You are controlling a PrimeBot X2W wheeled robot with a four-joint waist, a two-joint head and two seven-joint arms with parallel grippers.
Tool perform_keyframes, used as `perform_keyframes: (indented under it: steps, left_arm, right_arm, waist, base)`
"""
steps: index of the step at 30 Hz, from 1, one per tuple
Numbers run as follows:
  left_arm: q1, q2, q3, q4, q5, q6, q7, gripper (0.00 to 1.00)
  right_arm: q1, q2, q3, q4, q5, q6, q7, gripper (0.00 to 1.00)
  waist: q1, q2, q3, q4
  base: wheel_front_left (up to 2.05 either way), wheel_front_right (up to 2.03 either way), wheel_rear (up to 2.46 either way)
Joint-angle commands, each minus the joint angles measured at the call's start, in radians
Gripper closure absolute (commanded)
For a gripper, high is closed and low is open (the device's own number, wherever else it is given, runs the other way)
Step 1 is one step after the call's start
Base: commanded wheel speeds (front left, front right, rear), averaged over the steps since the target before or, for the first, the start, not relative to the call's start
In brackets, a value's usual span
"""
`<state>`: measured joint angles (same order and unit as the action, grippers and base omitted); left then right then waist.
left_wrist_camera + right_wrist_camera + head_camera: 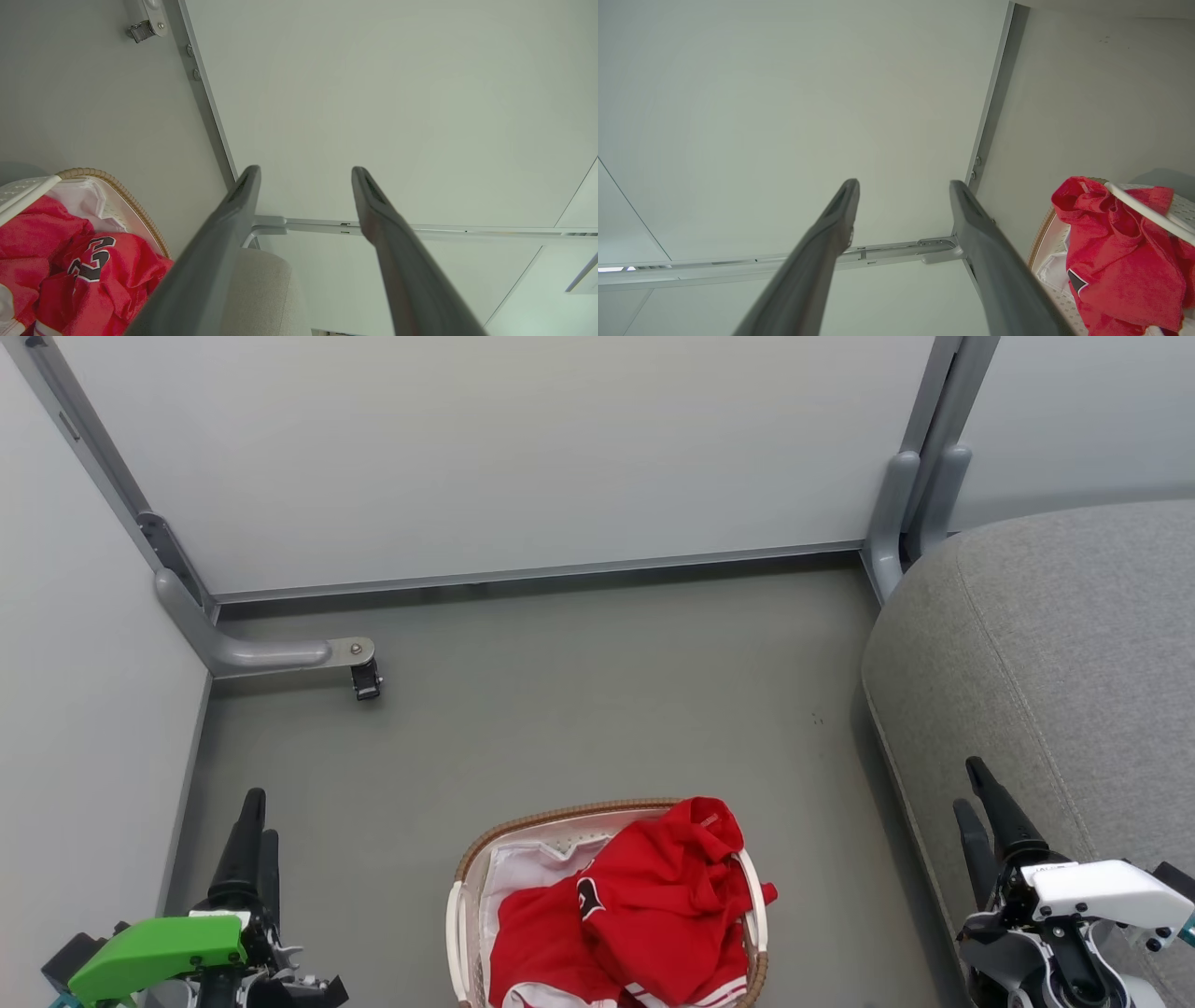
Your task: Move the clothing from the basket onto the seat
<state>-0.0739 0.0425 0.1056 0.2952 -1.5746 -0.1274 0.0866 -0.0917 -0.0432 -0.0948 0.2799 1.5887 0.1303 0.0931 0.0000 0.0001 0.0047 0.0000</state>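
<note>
Red clothing [653,905] with a black number and striped trim is piled in the white basket [560,817], which stands on the floor at the bottom centre of the head view. The grey seat [1074,644] fills the right side. My left gripper [254,821] hangs open and empty at the lower left, well apart from the basket. Over the seat's front edge my right gripper [971,789] is open and empty too. In the left wrist view the open gripper [306,172] has the clothing [93,275], basket rim [121,191] and seat [261,289] at lower left. The right wrist view shows its gripper [903,184] open, with clothing [1120,242] at right.
Pale partition walls close off the back and left. A grey metal foot with a black caster [366,681] juts onto the grey floor [597,709] at back left. Grey posts [910,513] stand by the seat's back corner.
</note>
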Motion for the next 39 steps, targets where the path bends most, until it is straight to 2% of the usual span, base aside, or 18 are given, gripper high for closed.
perform_keyframes:
  steps: [1, 27, 39]
  left_arm:
    - [-0.024, 0.011, 0.001, -0.012, 0.039, -0.002, -0.011, 0.0]
    - [-0.028, 0.042, -0.047, 0.009, 0.585, 0.002, -0.122, 0.0]
    - [-0.021, 0.059, -0.075, 0.036, 0.78, 0.008, -0.164, 0.0]
  right_arm:
    - [-0.021, -0.016, 0.011, -0.015, -0.025, 0.0, -0.015, 0.0]
    - [-0.045, -0.05, 0.066, 0.013, -0.48, 0.0, -0.128, 0.0]
    - [-0.056, -0.07, 0.112, 0.04, -0.684, 0.0, -0.169, 0.0]
  waist:
    - [0.0, -0.0001, 0.0, 0.0]
    - [0.0, -0.0001, 0.005, -0.001]
    - [0.0, -0.0001, 0.008, 0.0]
  base:
    - [0.0, 0.0, 0.0]
    - [0.0, 0.0, 0.0]
    - [0.0, 0.0, 0.0]
